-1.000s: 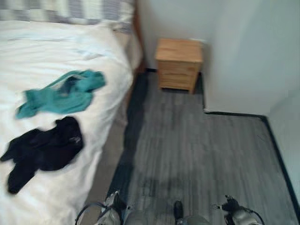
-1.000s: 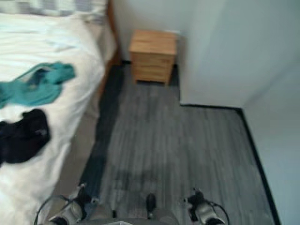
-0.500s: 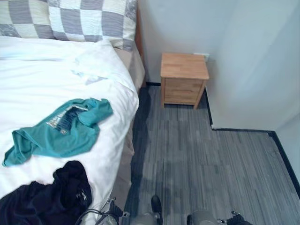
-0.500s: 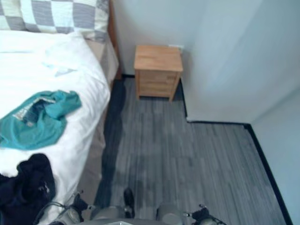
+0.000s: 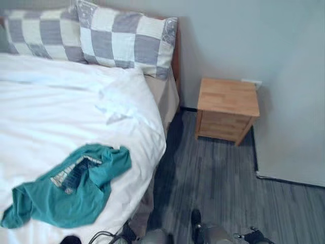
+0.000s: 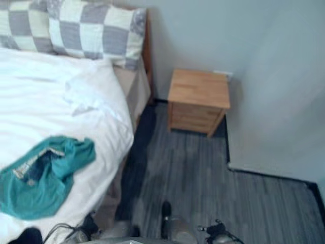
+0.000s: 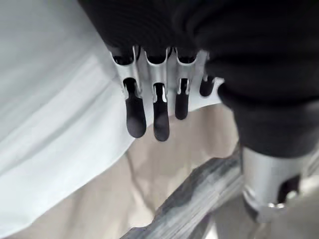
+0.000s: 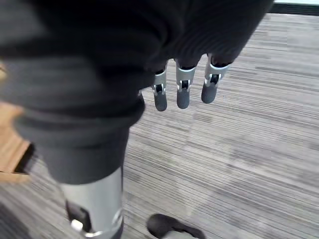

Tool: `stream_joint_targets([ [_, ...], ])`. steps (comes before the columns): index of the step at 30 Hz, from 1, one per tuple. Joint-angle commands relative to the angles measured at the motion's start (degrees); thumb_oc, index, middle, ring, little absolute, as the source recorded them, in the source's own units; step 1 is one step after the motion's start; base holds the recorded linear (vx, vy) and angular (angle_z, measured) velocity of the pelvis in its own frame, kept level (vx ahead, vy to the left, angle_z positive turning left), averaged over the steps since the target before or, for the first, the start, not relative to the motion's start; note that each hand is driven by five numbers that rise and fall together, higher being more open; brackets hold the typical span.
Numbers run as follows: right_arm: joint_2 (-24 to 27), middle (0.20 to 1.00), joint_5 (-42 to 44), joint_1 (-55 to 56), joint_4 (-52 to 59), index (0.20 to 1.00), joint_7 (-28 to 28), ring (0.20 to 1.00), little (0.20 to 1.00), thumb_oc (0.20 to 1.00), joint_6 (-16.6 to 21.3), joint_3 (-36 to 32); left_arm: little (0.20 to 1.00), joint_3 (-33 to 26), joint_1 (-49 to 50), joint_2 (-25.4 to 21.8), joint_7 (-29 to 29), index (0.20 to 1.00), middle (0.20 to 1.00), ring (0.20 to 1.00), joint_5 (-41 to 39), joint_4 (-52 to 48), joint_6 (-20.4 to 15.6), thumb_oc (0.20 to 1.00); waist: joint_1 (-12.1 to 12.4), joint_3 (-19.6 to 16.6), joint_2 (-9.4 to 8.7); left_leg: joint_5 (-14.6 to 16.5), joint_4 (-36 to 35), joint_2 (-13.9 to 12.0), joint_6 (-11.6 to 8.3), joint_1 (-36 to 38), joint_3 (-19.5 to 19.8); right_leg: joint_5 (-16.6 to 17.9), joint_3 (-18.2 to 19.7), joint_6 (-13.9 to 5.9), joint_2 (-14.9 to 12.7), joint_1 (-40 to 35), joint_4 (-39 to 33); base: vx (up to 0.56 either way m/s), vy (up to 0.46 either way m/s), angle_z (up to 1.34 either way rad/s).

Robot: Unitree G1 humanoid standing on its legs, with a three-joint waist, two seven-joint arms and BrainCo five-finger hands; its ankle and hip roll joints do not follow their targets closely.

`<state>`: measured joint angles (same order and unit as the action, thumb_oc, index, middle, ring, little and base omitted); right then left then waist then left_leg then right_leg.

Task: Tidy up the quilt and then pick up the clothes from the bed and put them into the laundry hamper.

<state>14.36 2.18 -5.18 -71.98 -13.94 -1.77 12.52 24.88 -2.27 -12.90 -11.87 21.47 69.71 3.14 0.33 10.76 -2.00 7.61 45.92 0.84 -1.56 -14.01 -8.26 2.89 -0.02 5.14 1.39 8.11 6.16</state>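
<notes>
Two hands hang relaxed, holding nothing: left hand (image 7: 154,107) by the bed's side edge, right hand (image 8: 182,87) over floor. Camera swung toward the pillows (image 5: 127,43); teal shirt (image 5: 71,188) lies near the quilt's (image 5: 61,112) side edge (rumpled corner, tidying looks next).

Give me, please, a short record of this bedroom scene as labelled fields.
bed: white quilt rumpled near the pillows
pillows: two checked pillows at the headboard
clothes: teal shirt lying crumpled on the quilt
nightstand: wooden nightstand beside the bed, against the wall
left hand: fingers relaxed, holding nothing, by the bed's edge
right hand: fingers relaxed, holding nothing, above the floor
</notes>
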Motion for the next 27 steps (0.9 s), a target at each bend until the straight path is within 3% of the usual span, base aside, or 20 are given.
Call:
stream_joint_targets([
  [1, 3.45, 1.000, -3.03, -0.80, 2.45, 1.000, -0.90, 1.000, 1.000, 1.000, 0.15, 1.63, 1.000, -0.84, -8.02, -0.67, -3.13, 1.000, 1.000, 1.000, 1.09, -1.15, -0.99, 1.000, -0.96, 3.77, 0.57, -3.77, -28.92, -3.14, -0.75, 4.91, 0.67, -7.03, -1.68, -9.92, -4.57, -11.06, -8.62, 0.30, 0.158, -1.29],
  [2, 3.46, 1.000, -3.03, -0.79, 2.46, 1.000, -0.89, 1.000, 1.000, 1.000, 0.14, 1.63, 1.000, -0.84, -8.01, -0.66, -3.13, 1.000, 1.000, 1.000, 1.09, -1.15, -0.99, 1.000, -0.93, 3.70, 0.42, -4.21, -29.59, -2.94, -0.73, 5.15, 0.57, -6.96, -1.62, -9.94, -4.74, -10.99, -8.65, 0.37, 0.223, -1.01],
  [3, 3.69, 1.000, -3.42, -0.25, 3.31, 1.000, -1.07, 1.000, 1.000, 1.000, 0.67, 1.29, 1.000, -0.31, -8.44, -0.28, -2.76, 1.000, 1.000, 1.000, 2.40, -1.45, -0.93, 1.000, -1.68, 2.40, 1.73, -6.40, -39.30, -4.66, -1.09, 6.34, -9.60, -10.00, -4.07, -10.08, -4.39, -13.42, -7.70, 0.22, 0.138, -0.45],
  [4, 3.69, 1.000, -3.43, -0.24, 3.33, 1.000, -1.07, 1.000, 1.000, 1.000, 0.67, 1.28, 1.000, -0.31, -8.43, -0.27, -2.76, 1.000, 1.000, 1.000, 2.41, -1.46, -0.93, 1.000, -1.59, 2.48, 1.68, -6.51, -39.57, -4.58, -1.08, 6.59, -9.71, -10.04, -3.98, -10.10, -4.46, -13.50, -7.65, 0.29, 0.169, -0.01],
  [5, 3.52, 1.000, -3.00, 0.27, 3.72, 1.000, -1.28, 1.000, 1.000, 1.000, 0.58, 0.75, 1.000, -0.21, -8.57, -0.12, -2.76, 1.000, 1.000, 1.000, 2.67, -1.85, -0.60, 1.000, -2.26, 2.30, 1.61, -7.53, -39.63, -5.90, -1.18, 6.74, -14.99, -11.34, -4.52, -9.83, -4.23, -13.55, -5.83, 0.30, 0.164, 0.46],
  [6, 2.36, 1.000, -3.28, 1.52, 4.01, 1.000, -1.31, 1.000, 1.000, 1.000, 0.54, 0.80, 1.000, -0.43, -8.26, 0.15, -2.94, 1.000, 1.000, 1.000, 2.13, -2.48, -0.40, 1.000, -2.18, 0.96, 1.71, -6.68, -42.33, -4.19, 0.70, 9.54, -15.66, -12.54, -7.06, -10.46, -3.87, -12.73, 1.93, 0.39, 0.219, 0.55],
  [7, 1.83, 1.000, -3.42, 2.11, 3.87, 1.000, -1.30, 1.000, 1.000, 1.000, 0.88, 0.24, 1.000, -0.44, -8.28, 0.55, -3.20, 1.000, 1.000, 1.000, 1.86, -2.25, -0.48, 1.000, -2.47, 0.66, 1.86, -6.08, -44.01, -3.31, 1.61, 11.16, -14.81, -11.56, -8.98, -12.26, -4.59, -10.45, 10.27, 0.33, 0.192, 0.85],
  [8, 1.83, 1.000, -3.42, 2.11, 3.86, 1.000, -1.30, 1.000, 1.000, 1.000, 0.89, 0.25, 1.000, -0.45, -8.28, 0.55, -3.20, 1.000, 1.000, 1.000, 1.86, -2.24, -0.48, 1.000, -2.61, 0.58, 1.77, -6.13, -44.08, -3.14, 1.68, 11.08, -14.70, -11.81, -9.09, -12.32, -4.78, -10.22, 10.67, 0.26, 0.117, 1.23],
  [9, 1.04, 1.000, -3.94, 2.08, 3.63, 1.000, -1.29, 1.000, 1.000, 1.000, 0.05, -0.29, 1.000, -0.63, -8.22, 0.97, -3.65, 1.000, 1.000, 1.000, 1.28, -2.74, -0.38, 1.000, -3.21, 1.21, 1.62, -5.50, -46.35, -1.84, 3.06, 14.23, -12.13, -7.79, -10.17, -15.61, -7.30, -6.05, 21.66, 0.23, 0.064, 1.25],
  [11, 0.62, 1.000, -4.38, 1.64, 3.92, 1.000, -1.13, 1.000, 1.000, 1.000, 0.25, 0.31, 1.000, -0.88, -8.03, 0.61, -3.87, 1.000, 1.000, 1.000, 0.85, -2.28, -0.34, 1.000, -3.98, 2.31, 1.93, -6.19, -49.22, -1.85, 3.01, 17.12, -8.26, -6.67, -6.92, -15.33, -6.34, -0.15, 29.54, 0.22, 0.015, 0.81],
  [16, 0.75, 1.000, -4.95, 0.90, 4.98, 1.000, -1.37, 1.000, 1.000, 1.000, 0.61, 1.79, 1.000, -1.78, -7.03, 0.06, -4.16, 1.000, 1.000, 1.000, 0.09, -1.02, -0.69, 1.000, -3.24, 2.82, 1.32, -6.73, -50.16, -2.22, 2.12, 17.82, -2.73, -10.07, -2.70, -13.18, -3.91, 1.33, 23.00, 0.17, -0.155, 1.53],
  [17, 1.24, 1.000, -4.30, -0.07, 5.71, 1.000, -1.13, 1.000, 1.000, 1.000, 0.83, 2.31, 1.000, -1.90, -6.95, -0.62, -4.39, 1.000, 1.000, 1.000, 0.35, 0.15, -1.00, 1.000, -2.79, 2.91, 0.03, -6.25, -50.69, -1.28, 1.12, 17.80, 2.84, -9.61, 3.24, -12.96, -4.49, 0.07, 7.67, 0.17, -0.270, 1.19],
  [18, 1.24, 1.000, -4.29, -0.09, 5.69, 1.000, -1.14, 1.000, 1.000, 1.000, 0.83, 2.31, 1.000, -1.91, -6.96, -0.62, -4.39, 1.000, 1.000, 1.000, 0.35, 0.15, -1.00, 1.000, -2.81, 2.85, 0.08, -6.33, -50.71, -1.35, 1.11, 17.70, 2.85, -9.36, 3.20, -12.94, -4.43, 0.03, 7.36, 0.28, -0.472, 1.61],
  [19, 1.27, 1.000, -3.43, -0.14, 5.14, 1.000, -0.86, 1.000, 1.000, 1.000, 0.74, 1.78, 1.000, -1.49, -7.11, -0.88, -4.14, 1.000, 1.000, 1.000, 1.26, 0.74, -1.05, 1.000, -3.92, 3.26, -0.57, -6.05, -50.44, -0.33, 0.58, 17.63, 9.44, -7.67, 16.26, -14.43, -1.98, 0.51, 2.67, 0.17, -0.313, 2.10],
  [20, 1.66, 1.000, -4.01, 0.00, 4.85, 1.000, -0.97, 1.000, 1.000, 1.000, 0.55, 2.33, 1.000, -1.53, -7.30, -1.47, -3.89, 1.000, 1.000, 1.000, 1.63, 0.82, -0.78, 1.000, -3.85, 3.46, -1.06, -5.45, -50.20, -0.16, 0.22, 17.74, 11.52, -7.26, 20.48, -15.01, -0.85, 0.23, 1.81, 0.17, -0.315, 2.84],
  [21, 1.64, 1.000, -4.01, -0.04, 4.83, 1.000, -0.97, 1.000, 1.000, 1.000, 0.55, 2.33, 1.000, -1.55, -7.32, -1.50, -3.88, 1.000, 1.000, 1.000, 1.63, 0.81, -0.77, 1.000, -3.81, 3.37, -1.08, -5.57, -50.23, -0.18, 0.18, 17.59, 11.47, -7.06, 20.54, -15.01, -0.84, 0.36, 1.67, 0.15, -0.324, 2.66],
  [22, 1.85, 1.000, -4.27, 0.55, 4.51, 1.000, -1.27, 1.000, 1.000, 1.000, 0.38, 1.98, 1.000, -2.35, -6.62, -2.40, -3.98, 1.000, 1.000, 1.000, 1.24, 1.22, -0.99, 1.000, -2.19, 3.10, -1.76, -4.60, -49.09, 0.02, -0.08, 17.30, 14.47, -6.32, 20.08, -14.09, -2.92, -0.65, 0.09, 0.08, -0.213, 1.85],
  [23, 1.83, 1.000, -4.27, 0.56, 4.49, 1.000, -1.28, 1.000, 1.000, 1.000, 0.40, 1.98, 1.000, -2.35, -6.59, -2.43, -3.98, 1.000, 1.000, 1.000, 1.24, 1.19, -0.98, 1.000, -2.50, 3.14, -1.77, -4.56, -48.95, 0.07, -0.06, 17.25, 14.78, -6.34, 19.77, -14.08, -3.05, -0.85, -0.05, 0.13, -0.354, 1.34],
  [25, 2.29, 1.000, -3.08, -0.26, 6.12, 1.000, -1.69, 1.000, 1.000, 1.000, 0.97, 1.05, 1.000, -4.83, -3.81, -2.91, -4.83, 1.000, 1.000, 1.000, -1.18, 2.62, -1.05, 1.000, -1.28, 2.52, -1.98, -5.14, -47.94, -0.25, -0.94, 15.61, 17.82, -4.75, 16.28, -13.67, -4.25, -3.09, -4.39, 0.12, -0.406, 1.40],
  [27, 3.89, 1.000, -2.42, -1.63, 8.25, 1.000, -2.24, 1.000, 1.000, 1.000, 1.46, -0.17, 1.000, -6.98, -2.30, -3.13, -5.37, 1.000, 1.000, 1.000, -3.18, 3.10, -1.37, 1.000, -0.80, 2.21, -1.70, -5.54, -48.36, -1.33, -2.11, 14.66, 18.23, -4.13, 13.32, -13.33, -5.18, -4.65, -7.20, 0.08, -0.326, 1.01],
])
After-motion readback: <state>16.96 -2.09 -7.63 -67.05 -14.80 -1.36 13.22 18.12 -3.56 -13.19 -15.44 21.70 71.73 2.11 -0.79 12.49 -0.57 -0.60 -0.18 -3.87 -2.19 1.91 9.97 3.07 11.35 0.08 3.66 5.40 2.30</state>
